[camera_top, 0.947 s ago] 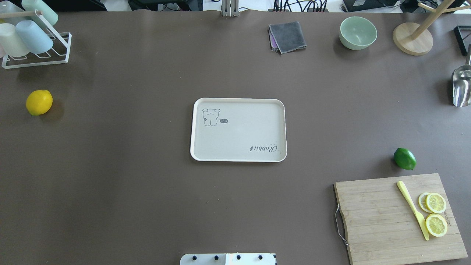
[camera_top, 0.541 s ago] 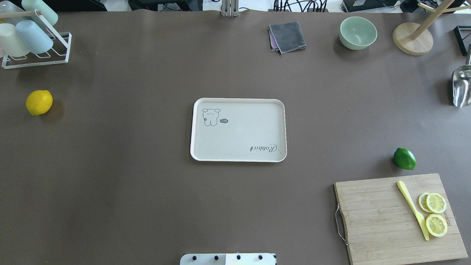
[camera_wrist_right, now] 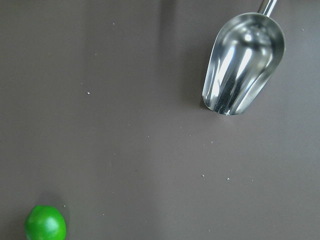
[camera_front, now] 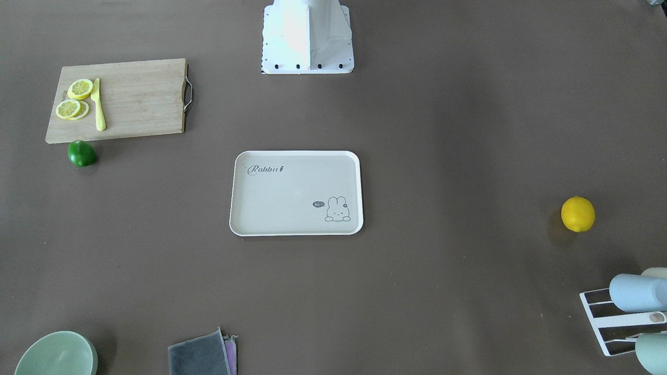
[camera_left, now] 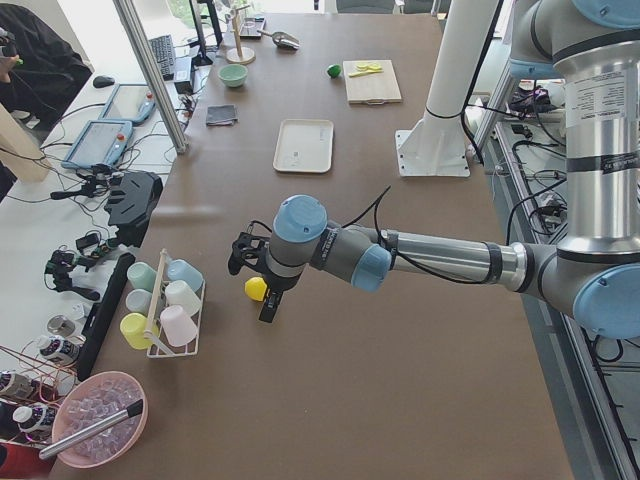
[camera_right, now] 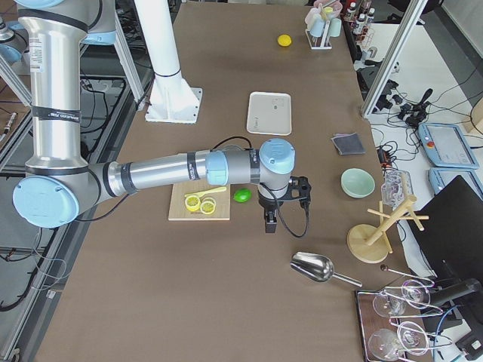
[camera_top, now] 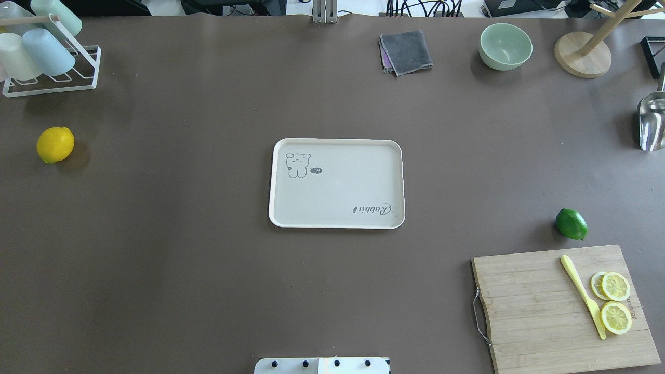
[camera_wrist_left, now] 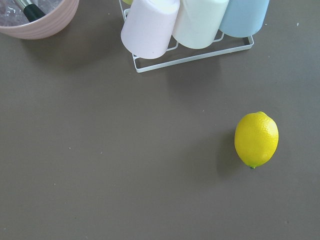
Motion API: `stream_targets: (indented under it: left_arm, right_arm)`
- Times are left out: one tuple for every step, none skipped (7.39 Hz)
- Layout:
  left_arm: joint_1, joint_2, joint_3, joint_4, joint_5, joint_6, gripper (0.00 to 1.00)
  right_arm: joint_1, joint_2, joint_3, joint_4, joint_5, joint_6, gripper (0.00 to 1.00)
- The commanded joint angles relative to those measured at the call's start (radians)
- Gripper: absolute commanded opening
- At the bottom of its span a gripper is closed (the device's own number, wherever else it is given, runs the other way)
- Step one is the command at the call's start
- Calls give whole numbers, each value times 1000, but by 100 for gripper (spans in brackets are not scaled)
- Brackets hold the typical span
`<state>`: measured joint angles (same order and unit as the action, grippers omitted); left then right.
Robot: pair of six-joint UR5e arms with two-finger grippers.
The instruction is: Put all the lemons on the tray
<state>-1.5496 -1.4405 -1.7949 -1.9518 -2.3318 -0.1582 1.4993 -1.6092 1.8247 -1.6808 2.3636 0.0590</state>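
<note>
The beige "Rabbit" tray (camera_top: 337, 193) lies bare at the table's middle, and also shows in the front view (camera_front: 284, 200). The yellow lemon (camera_top: 55, 145) lies far left near the cup rack, and shows in the left wrist view (camera_wrist_left: 256, 139). The green lemon (camera_top: 571, 224) lies at the right, just beyond the cutting board, and sits low left in the right wrist view (camera_wrist_right: 46, 223). My left gripper (camera_left: 268, 308) hovers beside the yellow lemon (camera_left: 256, 289). My right gripper (camera_right: 270, 224) hovers near the green lemon (camera_right: 242, 195). Both are open.
A wooden cutting board (camera_top: 540, 306) holds lemon slices (camera_top: 615, 301) and a yellow toy knife (camera_top: 582, 295). A cup rack (camera_top: 49, 57) stands far left. A metal scoop (camera_top: 652, 122), green bowl (camera_top: 505, 47), grey cloth (camera_top: 407, 52) and wooden stand (camera_top: 582, 54) lie along the far side.
</note>
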Motion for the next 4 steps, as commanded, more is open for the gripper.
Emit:
stream_targets:
  left_arm:
    - [6,-1,37,-93,-4,5,98]
    - [16,-6,31,-91,-7,-7,98]
    - [16,-9,26,-97,-20,-7,98]
    - [16,-29,17,-90,-29,-9,98]
  right_arm:
    - [-13,2,-5,4,6,-1,100]
    - [-20,5,-13,4,8,5,100]
    - [-37,9,-16,15,8,7,100]
    - [-47,9,-16,25,19,9,100]
